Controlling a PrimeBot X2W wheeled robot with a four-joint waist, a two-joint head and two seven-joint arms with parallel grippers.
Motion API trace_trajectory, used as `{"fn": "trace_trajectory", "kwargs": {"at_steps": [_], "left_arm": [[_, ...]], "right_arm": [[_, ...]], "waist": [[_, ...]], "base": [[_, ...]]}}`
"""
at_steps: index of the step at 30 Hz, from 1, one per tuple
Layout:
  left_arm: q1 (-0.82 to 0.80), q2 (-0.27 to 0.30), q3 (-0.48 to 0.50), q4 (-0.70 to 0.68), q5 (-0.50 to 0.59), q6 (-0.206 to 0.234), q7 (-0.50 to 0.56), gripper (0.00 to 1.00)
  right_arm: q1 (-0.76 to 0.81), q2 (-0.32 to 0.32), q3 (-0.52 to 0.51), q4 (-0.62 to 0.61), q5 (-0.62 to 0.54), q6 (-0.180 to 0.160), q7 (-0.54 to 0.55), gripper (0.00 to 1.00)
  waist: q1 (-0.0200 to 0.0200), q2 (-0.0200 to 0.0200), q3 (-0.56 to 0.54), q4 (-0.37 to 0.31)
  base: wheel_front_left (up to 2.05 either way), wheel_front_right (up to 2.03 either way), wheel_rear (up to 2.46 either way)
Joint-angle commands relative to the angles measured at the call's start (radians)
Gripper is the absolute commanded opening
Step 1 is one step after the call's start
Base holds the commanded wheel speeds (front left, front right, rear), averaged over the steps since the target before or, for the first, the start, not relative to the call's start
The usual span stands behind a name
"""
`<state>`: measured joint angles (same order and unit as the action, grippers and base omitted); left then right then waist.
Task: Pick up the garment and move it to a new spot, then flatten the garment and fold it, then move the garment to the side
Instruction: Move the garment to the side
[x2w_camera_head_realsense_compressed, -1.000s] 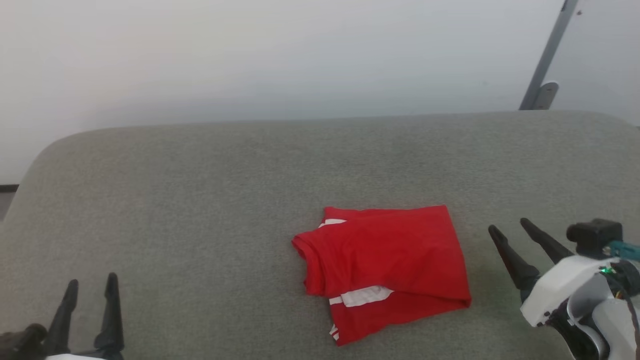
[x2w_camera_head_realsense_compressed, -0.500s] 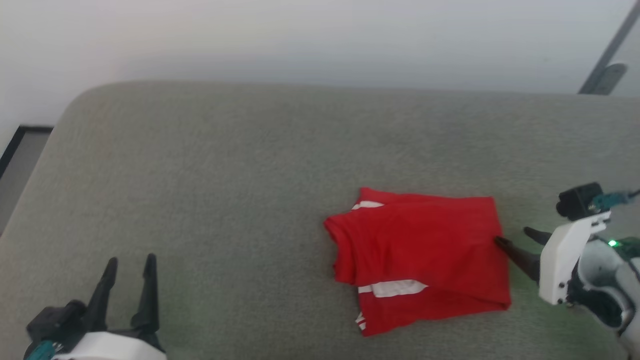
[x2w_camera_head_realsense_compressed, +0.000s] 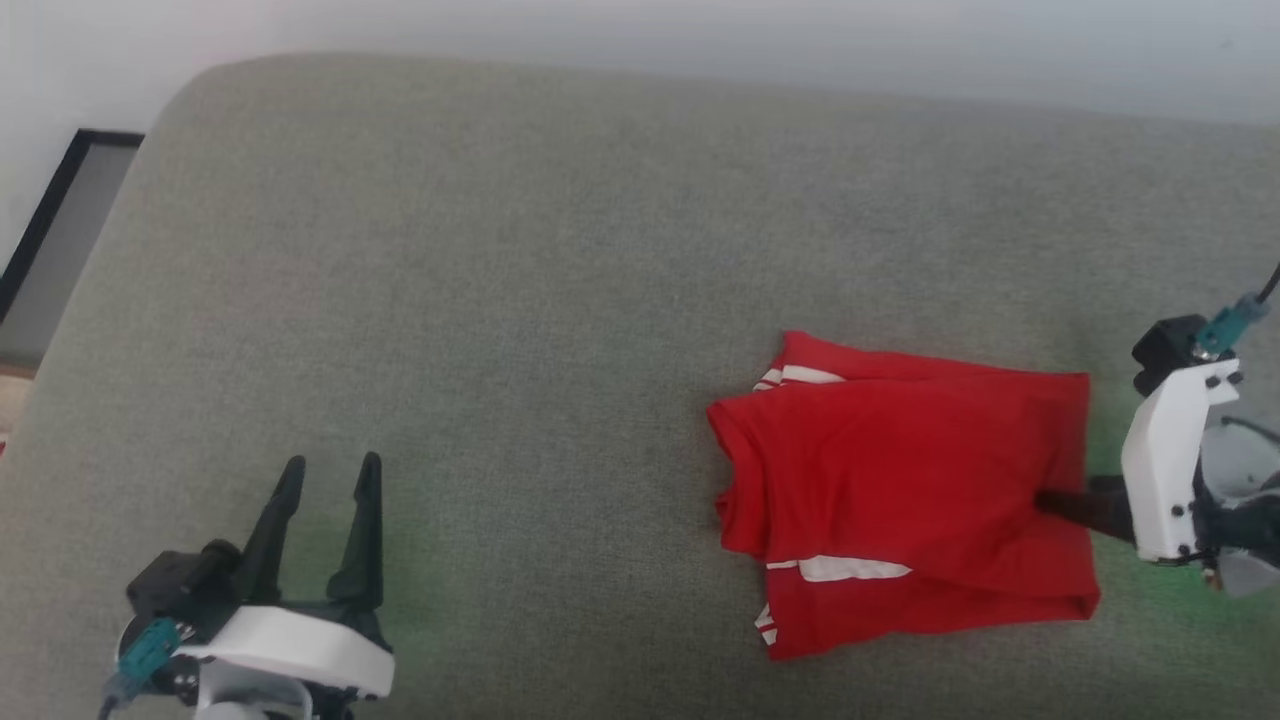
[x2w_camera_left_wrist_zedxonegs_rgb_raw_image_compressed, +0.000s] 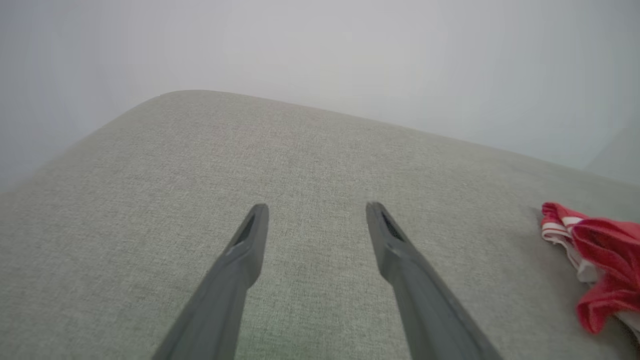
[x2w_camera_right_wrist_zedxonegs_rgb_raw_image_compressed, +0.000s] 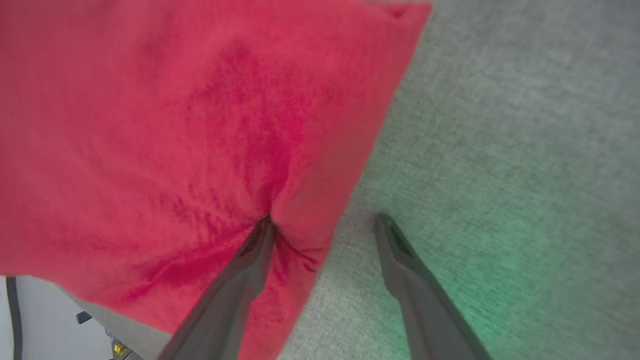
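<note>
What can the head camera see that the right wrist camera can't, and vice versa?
Head view: the whole folded garment with its white sleeve trim, and the open left gripper far off to its left. Right wrist view: the right gripper open, one finger pushing a crease into the garment's edge, the other over the grey cushion. Both: red cloth lying on that cushion.

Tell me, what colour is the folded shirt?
The garment is red with white striped trim, seen best in the head view.
</note>
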<state>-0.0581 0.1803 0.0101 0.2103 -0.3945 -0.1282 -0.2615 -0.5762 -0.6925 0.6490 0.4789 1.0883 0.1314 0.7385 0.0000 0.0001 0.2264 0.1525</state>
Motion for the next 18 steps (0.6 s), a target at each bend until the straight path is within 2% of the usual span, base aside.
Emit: {"fn": "trace_trajectory", "kwargs": {"at_steps": [1, 2, 3, 4, 11, 18], "left_arm": [[-0.018, -0.006, -0.006, 0.005, 0.013, -0.002, -0.004, 1.00], [-0.024, -0.009, -0.009, 0.008, 0.013, -0.002, -0.004, 1.00], [-0.029, -0.011, -0.012, 0.010, 0.011, -0.002, -0.004, 1.00], [-0.033, -0.013, -0.013, 0.013, 0.010, -0.002, -0.004, 1.00], [-0.052, -0.014, -0.023, 0.016, 0.014, -0.002, -0.004, 1.00], [-0.084, 0.004, -0.045, 0.004, 0.019, -0.002, -0.004, 1.00]], "right_arm": [[0.053, 0.031, 0.036, 0.025, 0.011, -0.002, 0.051, 1.00], [0.055, 0.037, 0.038, 0.019, 0.016, -0.001, 0.074, 0.59], [0.058, 0.043, 0.039, 0.011, 0.025, -0.001, 0.093, 0.36], [0.062, 0.048, 0.038, -0.004, 0.033, -0.001, 0.108, 0.00], [0.049, 0.019, -0.010, -0.065, 0.024, -0.001, 0.120, 0.00], [0.011, -0.025, -0.104, -0.110, -0.006, -0.002, 0.107, 0.00]], "waist": [[0.0000, -0.0001, 0.016, 0.010], [0.0000, -0.0001, 0.020, 0.011], [0.0000, -0.0001, 0.023, 0.012], [0.0000, -0.0001, 0.025, 0.012], [0.0000, -0.0001, 0.036, 0.006], [0.0000, -0.0001, 0.044, -0.020]], "base": [[0.00, 0.00, 0.00], [0.00, 0.00, 0.00], [0.00, 0.00, 0.00], [0.00, 0.00, 0.00], [0.00, 0.00, 0.00], [0.00, 0.00, 0.00]]}}
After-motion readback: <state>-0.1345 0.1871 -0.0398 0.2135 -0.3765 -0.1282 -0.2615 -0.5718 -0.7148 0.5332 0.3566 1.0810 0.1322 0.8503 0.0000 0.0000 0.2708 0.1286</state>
